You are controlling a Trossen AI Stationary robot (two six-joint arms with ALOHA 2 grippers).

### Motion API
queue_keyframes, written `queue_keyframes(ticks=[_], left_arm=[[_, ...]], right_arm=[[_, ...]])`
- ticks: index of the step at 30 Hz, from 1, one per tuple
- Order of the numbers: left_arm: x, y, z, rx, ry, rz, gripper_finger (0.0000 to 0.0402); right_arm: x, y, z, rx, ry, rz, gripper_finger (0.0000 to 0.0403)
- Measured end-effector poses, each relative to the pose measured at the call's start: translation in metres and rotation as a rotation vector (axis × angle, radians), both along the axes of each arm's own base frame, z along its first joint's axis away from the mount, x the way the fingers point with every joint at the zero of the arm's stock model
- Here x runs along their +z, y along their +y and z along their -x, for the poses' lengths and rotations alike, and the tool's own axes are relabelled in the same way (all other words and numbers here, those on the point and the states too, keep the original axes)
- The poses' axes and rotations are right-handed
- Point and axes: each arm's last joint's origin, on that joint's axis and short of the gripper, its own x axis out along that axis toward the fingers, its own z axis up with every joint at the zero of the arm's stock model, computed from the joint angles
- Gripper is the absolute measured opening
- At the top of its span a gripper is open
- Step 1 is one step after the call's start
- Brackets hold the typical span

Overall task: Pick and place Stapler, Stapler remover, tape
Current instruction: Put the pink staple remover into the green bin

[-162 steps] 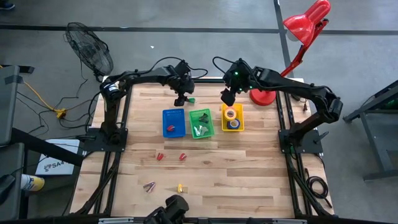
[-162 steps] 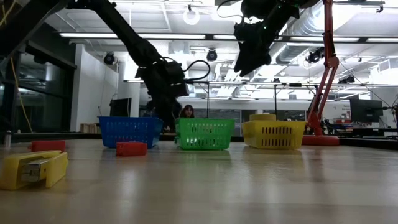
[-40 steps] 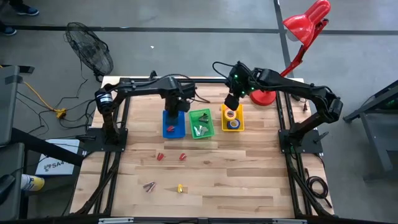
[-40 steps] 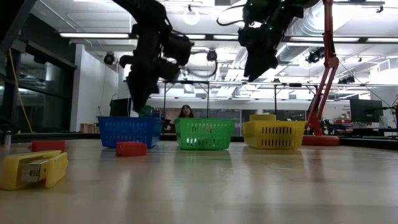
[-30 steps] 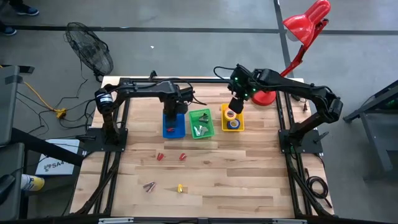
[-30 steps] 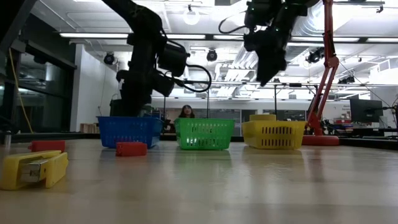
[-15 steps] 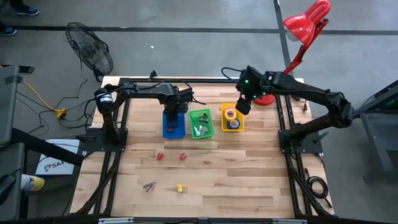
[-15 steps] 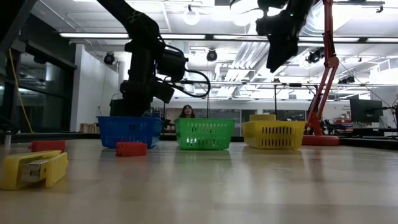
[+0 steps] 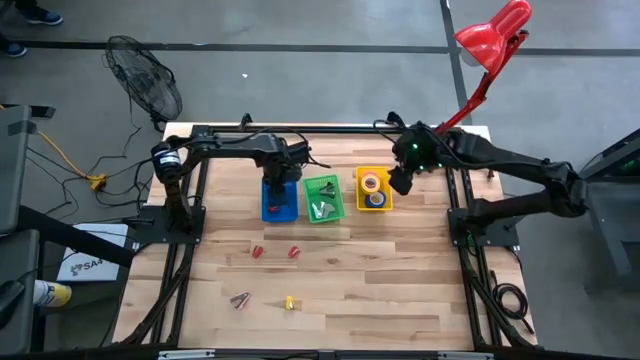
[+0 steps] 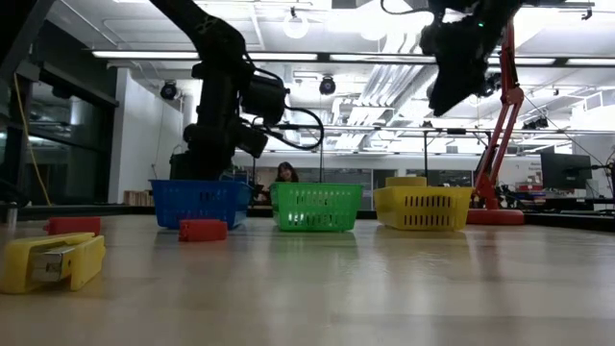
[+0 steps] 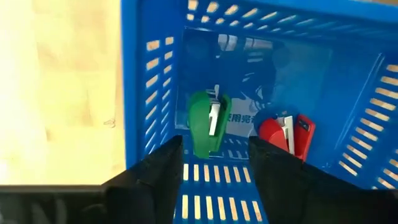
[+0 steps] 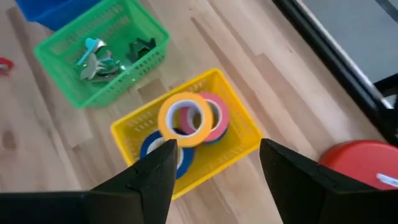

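Since a second ago the right tool [image 9: 400, 183] has swung off the yellow bin [image 9: 360, 200] toward the desk's [image 9: 400, 290] right edge and now hangs just beside that bin, fingers spread with nothing between them. Its wrist view looks down on the tape rolls [image 12: 186, 121] lying in the yellow bin – a yellow ring on top of a pink one, a blue one alongside.

Meanwhile the left tool [image 11: 214, 168] sits low over the blue bin [image 9: 266, 212], its fingers parted (they were a little wider apart a moment back) and holding nothing. Just ahead of them a green stapler [image 11: 208, 122] lies on the bin floor, with a red stapler [image 11: 287, 134] beside it.

Between the two bins, the green bin [image 12: 146, 53] holds a small heap of staple removers [image 12: 96, 62].

Out on the open desk – well apart from the bins – lie two red staplers [image 9: 257, 251] [image 9: 294, 252], a yellow stapler [image 9: 289, 301] and another small piece [image 9: 240, 298] I cannot identify.
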Motion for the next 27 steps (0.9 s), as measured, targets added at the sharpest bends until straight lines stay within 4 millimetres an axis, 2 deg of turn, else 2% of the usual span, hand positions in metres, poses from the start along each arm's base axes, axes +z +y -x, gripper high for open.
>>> queue_keyframes(ticks=[4, 11, 17, 21, 27], left_arm=[[0.013, -0.001, 0.004, 0.022, -0.021, -0.036, 0.0187], [0.049, -0.006, 0.019, 0.033, -0.088, -0.139, 0.0187], [0.071, -0.023, 0.025, 0.04, -0.149, -0.191, 0.0188], [0.074, -0.044, 0.028, 0.073, -0.135, -0.2, 0.0188], [0.059, -0.082, 0.045, 0.233, -0.109, -0.179, 0.0188]], right_arm=[[-0.01, 0.01, 0.008, 0.007, -0.062, 0.002, 0.022], [-0.026, 0.026, 0.028, -0.017, -0.231, -0.016, 0.022], [-0.047, 0.042, 0.04, 0.0, -0.371, -0.079, 0.022], [-0.057, 0.049, 0.046, 0.0, -0.411, -0.113, 0.022], [-0.06, 0.06, 0.049, 0.039, -0.43, -0.118, 0.022]])
